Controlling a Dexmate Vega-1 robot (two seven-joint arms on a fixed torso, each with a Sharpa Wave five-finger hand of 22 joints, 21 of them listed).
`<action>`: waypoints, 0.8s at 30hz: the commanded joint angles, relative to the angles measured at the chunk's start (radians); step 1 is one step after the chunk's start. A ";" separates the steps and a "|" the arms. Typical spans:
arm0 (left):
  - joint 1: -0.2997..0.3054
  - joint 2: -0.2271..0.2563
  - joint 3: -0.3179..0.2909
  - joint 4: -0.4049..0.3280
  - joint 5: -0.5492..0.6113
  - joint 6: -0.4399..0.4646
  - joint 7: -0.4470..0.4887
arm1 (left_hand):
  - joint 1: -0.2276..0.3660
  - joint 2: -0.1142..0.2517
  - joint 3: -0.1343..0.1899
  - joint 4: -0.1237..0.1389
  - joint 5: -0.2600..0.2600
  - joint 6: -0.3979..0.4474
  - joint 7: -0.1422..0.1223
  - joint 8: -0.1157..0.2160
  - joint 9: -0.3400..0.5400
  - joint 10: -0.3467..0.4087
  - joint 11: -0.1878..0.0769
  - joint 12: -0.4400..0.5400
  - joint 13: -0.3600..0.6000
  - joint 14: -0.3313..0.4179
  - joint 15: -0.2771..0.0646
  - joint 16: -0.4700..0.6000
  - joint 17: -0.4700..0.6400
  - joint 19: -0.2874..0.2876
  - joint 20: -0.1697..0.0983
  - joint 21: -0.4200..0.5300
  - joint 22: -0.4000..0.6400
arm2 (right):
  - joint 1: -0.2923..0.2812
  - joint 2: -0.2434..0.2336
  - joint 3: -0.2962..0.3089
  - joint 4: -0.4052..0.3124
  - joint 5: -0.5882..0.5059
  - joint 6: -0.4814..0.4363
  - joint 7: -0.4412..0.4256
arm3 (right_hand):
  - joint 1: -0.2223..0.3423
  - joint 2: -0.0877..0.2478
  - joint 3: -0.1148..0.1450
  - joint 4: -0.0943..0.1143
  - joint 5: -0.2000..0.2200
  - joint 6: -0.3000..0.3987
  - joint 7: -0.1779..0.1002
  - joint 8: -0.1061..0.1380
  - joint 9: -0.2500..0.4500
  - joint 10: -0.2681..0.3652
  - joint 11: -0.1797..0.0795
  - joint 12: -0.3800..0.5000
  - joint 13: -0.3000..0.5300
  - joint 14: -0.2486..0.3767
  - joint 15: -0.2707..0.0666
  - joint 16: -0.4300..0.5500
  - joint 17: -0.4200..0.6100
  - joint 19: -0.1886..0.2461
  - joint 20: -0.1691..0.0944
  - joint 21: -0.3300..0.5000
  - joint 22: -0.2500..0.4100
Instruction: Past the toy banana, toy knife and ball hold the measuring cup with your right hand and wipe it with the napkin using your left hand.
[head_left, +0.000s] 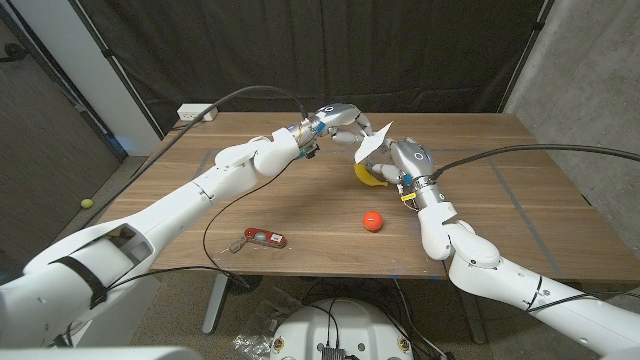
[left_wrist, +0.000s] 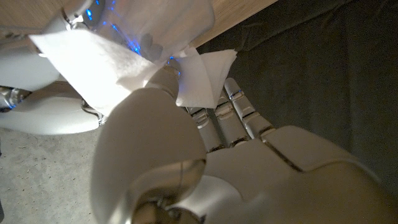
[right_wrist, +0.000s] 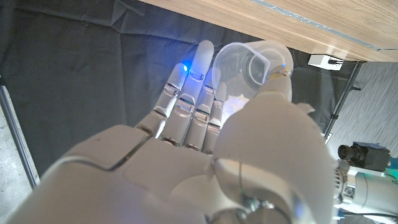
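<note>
Head view: both hands meet over the far middle of the brown wooden table (head_left: 520, 190), raised off the surface. Right hand (head_left: 408, 158) has its fingers wrapped around the clear plastic measuring cup (right_wrist: 252, 62); right wrist view shows the cup pinned between thumb and fingers with the open mouth turned outward, which looks deliberate: it exposes the wall and rim to the other hand. In the head view the cup itself is hard to pick out behind the hand.

Left hand (head_left: 338, 118) pinches the white paper napkin (head_left: 372, 146), reaching in from the robot's left. Left wrist view shows the napkin (left_wrist: 112, 71) folded over thumb and fingertips and pressed up against the cup's transparent wall, so contact looks made. My read: wiping step is in progress, not setup.

Yellow toy banana (head_left: 368, 177) lies on the table just beneath the right hand, partly hidden by it. Small orange-red ball (head_left: 372, 220) sits nearer the robot, apart from the banana. Red toy knife (head_left: 262, 238) with its grey end lies well to the robot's left of the ball, by the near edge. None of the three is touched; both arms reach over them.

Risk: napkin is only pinched near its middle, so it could slip during strokes.
</note>
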 joint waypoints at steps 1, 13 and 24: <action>0.028 0.071 -0.019 -0.110 0.117 0.092 -0.027 | 0.010 0.002 -0.006 0.000 -0.004 0.012 0.006 0.002 -0.002 0.041 -0.028 0.007 0.114 0.011 -0.147 0.003 0.008 -0.001 -0.035 0.008 0.000 | -0.002 0.003 0.006 0.002 0.003 0.003 -0.006 | 0.003 0.015 0.011 0.011 0.009 0.102 -0.104 0.004 0.003 0.008 -0.003 -0.001 0.002 0.010 -0.108 -0.001 0.004 -0.006 -0.003 0.006 -0.001; 0.064 0.119 -0.038 -0.168 0.201 0.148 0.023 | 0.016 0.003 -0.010 -0.001 -0.012 0.016 0.004 -0.003 -0.011 0.045 -0.028 0.005 0.118 0.012 -0.147 -0.001 0.020 -0.003 -0.038 0.020 -0.001 | 0.003 0.005 0.006 0.002 0.005 0.006 0.001 | 0.002 0.015 0.012 0.012 0.008 0.102 -0.105 0.005 0.003 0.011 -0.005 -0.004 0.005 0.009 -0.108 -0.005 0.004 -0.008 -0.004 0.012 -0.005; 0.097 0.149 -0.048 -0.207 0.283 0.245 0.034 | 0.017 0.004 -0.014 0.001 -0.015 0.016 0.004 -0.007 -0.014 0.047 -0.028 0.003 0.120 0.015 -0.147 -0.005 0.030 -0.005 -0.040 0.030 -0.003 | 0.008 0.006 0.009 0.003 0.011 0.016 0.004 | 0.003 0.015 0.013 0.011 0.007 0.101 -0.104 0.005 0.002 0.011 -0.002 -0.007 0.007 0.012 -0.109 -0.006 0.005 -0.009 -0.007 0.018 -0.008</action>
